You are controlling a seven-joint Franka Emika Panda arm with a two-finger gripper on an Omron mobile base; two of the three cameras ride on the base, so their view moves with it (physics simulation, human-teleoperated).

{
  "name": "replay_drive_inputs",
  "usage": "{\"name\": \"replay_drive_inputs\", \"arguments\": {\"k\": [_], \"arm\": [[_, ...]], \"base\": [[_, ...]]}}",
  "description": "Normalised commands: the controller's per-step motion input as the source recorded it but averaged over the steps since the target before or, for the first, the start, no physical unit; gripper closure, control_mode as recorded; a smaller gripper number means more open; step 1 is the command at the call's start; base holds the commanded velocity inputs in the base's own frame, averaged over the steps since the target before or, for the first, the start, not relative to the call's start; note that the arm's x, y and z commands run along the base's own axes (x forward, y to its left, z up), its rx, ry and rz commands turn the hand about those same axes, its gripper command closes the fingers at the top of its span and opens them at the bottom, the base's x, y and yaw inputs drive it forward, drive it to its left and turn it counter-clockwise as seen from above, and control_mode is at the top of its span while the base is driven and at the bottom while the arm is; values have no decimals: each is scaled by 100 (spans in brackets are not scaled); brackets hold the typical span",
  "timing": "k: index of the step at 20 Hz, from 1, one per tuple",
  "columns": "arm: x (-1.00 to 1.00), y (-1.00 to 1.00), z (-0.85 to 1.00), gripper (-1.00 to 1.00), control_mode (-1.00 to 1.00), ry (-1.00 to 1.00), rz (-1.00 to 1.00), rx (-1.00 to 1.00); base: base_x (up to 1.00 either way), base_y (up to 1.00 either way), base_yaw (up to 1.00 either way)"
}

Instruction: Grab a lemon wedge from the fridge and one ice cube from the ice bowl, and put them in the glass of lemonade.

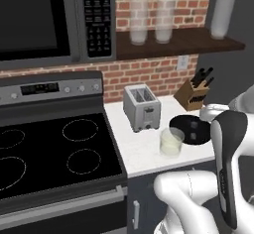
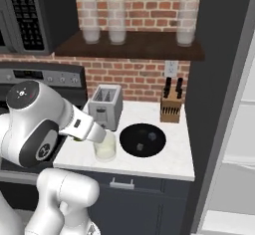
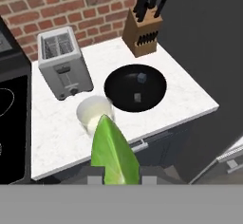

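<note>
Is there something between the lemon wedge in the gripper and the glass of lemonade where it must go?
Nothing visible stands in the way. In the hand view the gripper holds the lemon wedge just short of the glass of lemonade, whose mouth is uncovered. The toaster and the ice bowl stand to either side.

Glossy white arm (image 2: 35, 124), dark joints, possibly grey-capped.

Lemon wedge (image 3: 115, 180) clamped narrowly, arm reaching forward, hand angled downward.

Three frosted glasses (image 2: 117, 22), two ice cubes (image 3: 141, 78).
</note>
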Motion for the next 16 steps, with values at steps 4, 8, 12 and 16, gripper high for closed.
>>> {"name": "replay_drive_inputs", "arguments": {"k": [4, 8, 12, 16], "arm": [[0, 0, 0, 100, 100, 0, 0, 0], [0, 0, 0, 100, 100, 0, 0, 0], [0, 0, 0, 100, 100, 0, 0, 0], [0, 0, 0, 100, 100, 0, 0, 0]], "base": [[0, -31, 13], [29, 7, 15], [61, 10, 17], [6, 0, 6]]}}
